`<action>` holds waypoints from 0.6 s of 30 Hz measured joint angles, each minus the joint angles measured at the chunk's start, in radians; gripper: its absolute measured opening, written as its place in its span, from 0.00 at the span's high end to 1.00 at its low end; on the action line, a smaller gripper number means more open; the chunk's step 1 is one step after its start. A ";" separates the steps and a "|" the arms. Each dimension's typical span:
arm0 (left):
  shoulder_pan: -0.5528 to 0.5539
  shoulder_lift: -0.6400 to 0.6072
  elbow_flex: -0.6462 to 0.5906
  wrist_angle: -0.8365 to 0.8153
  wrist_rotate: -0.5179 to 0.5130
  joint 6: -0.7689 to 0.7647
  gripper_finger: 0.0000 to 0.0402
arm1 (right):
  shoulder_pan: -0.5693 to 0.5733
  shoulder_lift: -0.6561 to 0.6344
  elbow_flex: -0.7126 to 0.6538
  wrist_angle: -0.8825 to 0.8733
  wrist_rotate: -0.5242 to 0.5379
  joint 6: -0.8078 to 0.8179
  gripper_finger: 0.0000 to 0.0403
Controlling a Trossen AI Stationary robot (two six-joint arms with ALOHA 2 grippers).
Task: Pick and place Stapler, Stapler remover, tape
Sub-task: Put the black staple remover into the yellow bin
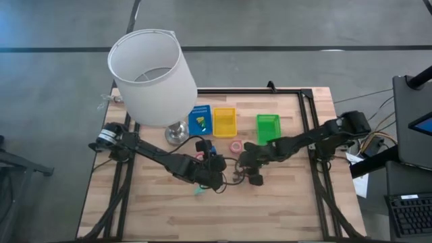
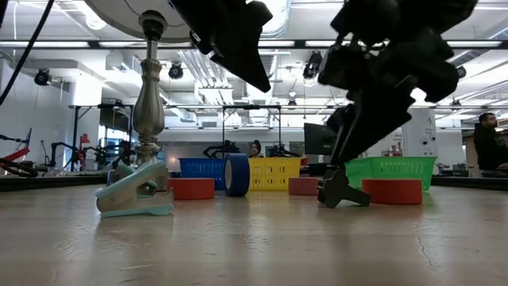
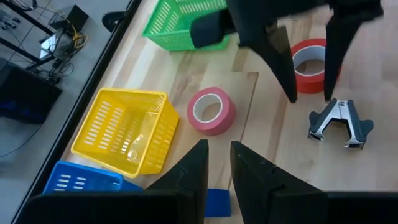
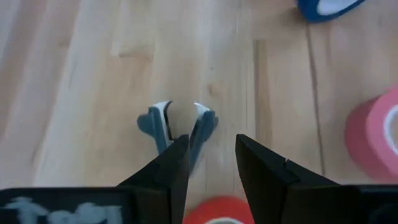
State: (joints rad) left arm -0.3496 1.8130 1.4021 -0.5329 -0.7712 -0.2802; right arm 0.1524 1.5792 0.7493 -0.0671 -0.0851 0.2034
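The stapler remover [image 3: 340, 123], a silvery claw with dark grips, lies on the wood; the right wrist view shows it [image 4: 177, 127] just beyond the fingertips. My right gripper [image 4: 211, 165] is open and hovers over it [image 2: 343, 192]. A red tape roll [image 3: 309, 57] and a pink one [image 3: 211, 111] lie flat nearby. A blue roll [image 2: 236, 175] stands on its edge. The teal stapler [image 2: 135, 195] rests on the table near the lamp. My left gripper [image 3: 219, 163] is raised above the table's middle, open by a narrow gap, holding nothing.
Blue [image 1: 200, 119], yellow [image 1: 225, 121] and green [image 1: 267, 127] trays stand in a row at the far side. A lamp with a white shade [image 1: 152, 74] stands on the table's left. Both arms meet at mid-table [image 1: 229, 169]. A person [image 2: 490, 143] is in the room behind.
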 joint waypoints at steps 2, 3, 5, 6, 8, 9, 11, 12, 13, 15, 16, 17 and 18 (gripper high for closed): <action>0.001 0.000 0.000 0.000 0.000 0.000 0.82 | 0.000 0.036 0.031 -0.052 -0.001 0.000 0.69; 0.001 0.000 0.000 0.000 0.000 0.000 0.82 | 0.000 0.054 0.047 -0.078 -0.001 0.000 0.70; 0.001 0.000 0.000 0.000 0.000 0.000 0.82 | 0.000 0.083 0.073 -0.114 -0.001 0.000 0.70; 0.001 0.000 0.000 0.000 0.000 0.000 0.82 | 0.000 0.097 0.084 -0.117 -0.001 -0.001 0.70; 0.001 0.000 0.000 0.000 0.000 0.000 0.83 | 0.000 0.120 0.103 -0.114 -0.002 -0.002 0.70; 0.001 0.000 0.000 0.000 0.000 0.000 0.83 | 0.000 0.132 0.111 -0.114 -0.003 -0.002 0.70; 0.001 0.000 0.000 0.000 0.000 -0.001 0.83 | 0.000 0.143 0.125 -0.114 -0.004 -0.004 0.69; 0.001 0.000 0.000 0.000 0.000 -0.001 0.83 | 0.000 0.149 0.131 -0.119 -0.005 -0.005 0.69; 0.001 0.000 0.000 0.000 0.000 -0.001 0.83 | 0.000 0.152 0.140 -0.127 -0.006 -0.005 0.69; 0.001 0.000 0.000 0.000 0.000 -0.002 0.82 | 0.000 0.151 0.155 -0.162 -0.007 -0.019 0.68; 0.001 0.000 0.000 0.000 0.000 -0.005 0.82 | 0.000 0.150 0.162 -0.180 -0.007 -0.026 0.68; 0.001 0.000 0.000 -0.001 0.000 -0.006 0.82 | 0.000 0.150 0.169 -0.189 -0.008 -0.028 0.68; 0.001 0.000 0.000 -0.001 0.000 -0.007 0.82 | 0.000 0.147 0.175 -0.196 -0.009 -0.029 0.68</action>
State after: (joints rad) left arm -0.3485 1.8130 1.4021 -0.5335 -0.7712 -0.2870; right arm 0.1524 1.7264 0.9245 -0.2629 -0.0937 0.1741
